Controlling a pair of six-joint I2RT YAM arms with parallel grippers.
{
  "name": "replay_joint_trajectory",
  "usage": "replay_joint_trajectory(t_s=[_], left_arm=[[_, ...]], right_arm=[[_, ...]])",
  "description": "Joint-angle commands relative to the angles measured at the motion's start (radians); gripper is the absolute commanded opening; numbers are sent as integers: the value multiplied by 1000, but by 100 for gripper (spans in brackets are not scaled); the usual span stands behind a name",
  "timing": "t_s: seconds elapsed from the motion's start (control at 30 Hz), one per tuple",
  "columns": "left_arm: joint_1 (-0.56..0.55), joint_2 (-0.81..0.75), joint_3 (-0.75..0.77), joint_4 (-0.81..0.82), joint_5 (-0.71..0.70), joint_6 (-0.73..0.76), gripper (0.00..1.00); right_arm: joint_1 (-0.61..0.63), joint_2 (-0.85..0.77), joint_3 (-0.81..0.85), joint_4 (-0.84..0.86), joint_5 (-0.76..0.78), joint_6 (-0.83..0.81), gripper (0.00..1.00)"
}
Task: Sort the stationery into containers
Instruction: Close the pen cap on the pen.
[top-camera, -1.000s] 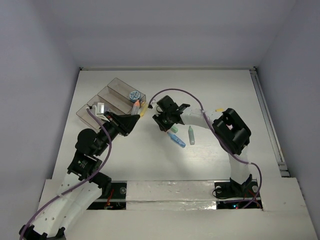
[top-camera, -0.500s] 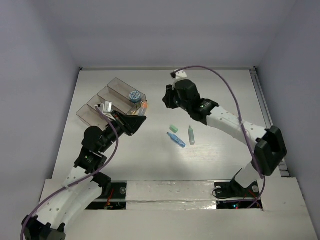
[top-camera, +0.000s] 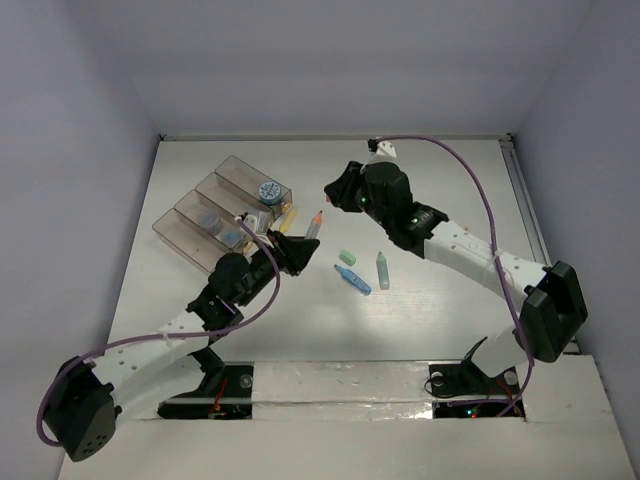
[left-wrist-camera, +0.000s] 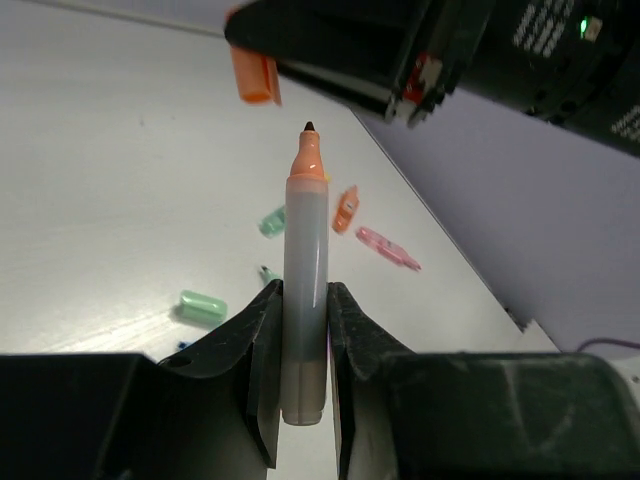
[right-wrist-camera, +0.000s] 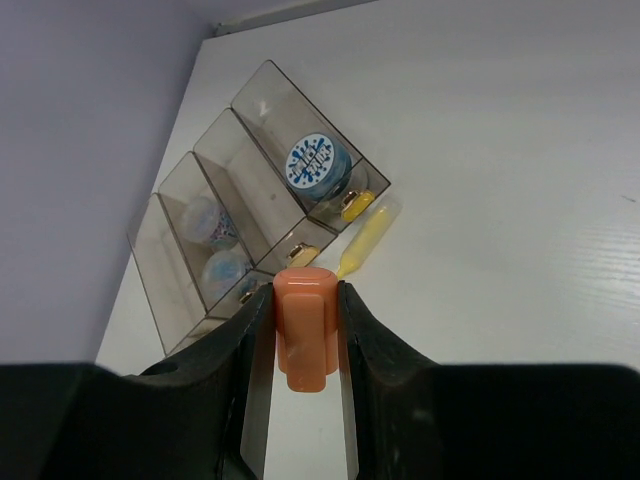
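Plainly, the left gripper (top-camera: 297, 251) is pinching an uncapped orange pen (top-camera: 313, 226) by its back end, fingers pressed to both sides of the barrel. The pen is off the table (top-camera: 430, 180), just right of the containers (top-camera: 215, 205). From above its long axis runs away from the arm bases and a little right, across the line of the fingers. The dark tip leads and points at the right gripper (top-camera: 333, 190).

The right gripper is clamped on the orange cap (right-wrist-camera: 305, 325), held in the air near the pen tip but apart from it. In the left wrist view the cap hangs above and left of the tip.

The containers stand in a slanted row at the far left. A blue patterned roll (top-camera: 269, 190) sits in the compartment at the far right end, and two paler rolls (right-wrist-camera: 212, 217) lie in the compartments further along. A yellow pen (right-wrist-camera: 368, 235) lies on the table just beside the roll's compartment, slanted. A blue pen (top-camera: 352, 279), a green pen (top-camera: 383, 270) and a green cap (top-camera: 347, 256) lie near mid-table, between the arms.
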Motion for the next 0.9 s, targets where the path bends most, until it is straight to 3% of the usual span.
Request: replay_joint_trajectory(t_s=[0.0, 0.3, 0.87], left_arm=[[-1, 29, -7, 197, -121, 79, 0], [-21, 138, 10, 267, -121, 90, 0], [-30, 166, 8, 281, -139, 109, 0]], right_arm=[[1, -49, -26, 99, 23, 71, 0], [1, -95, -121, 211, 17, 152, 0], [10, -46, -121, 306, -63, 229, 1]])
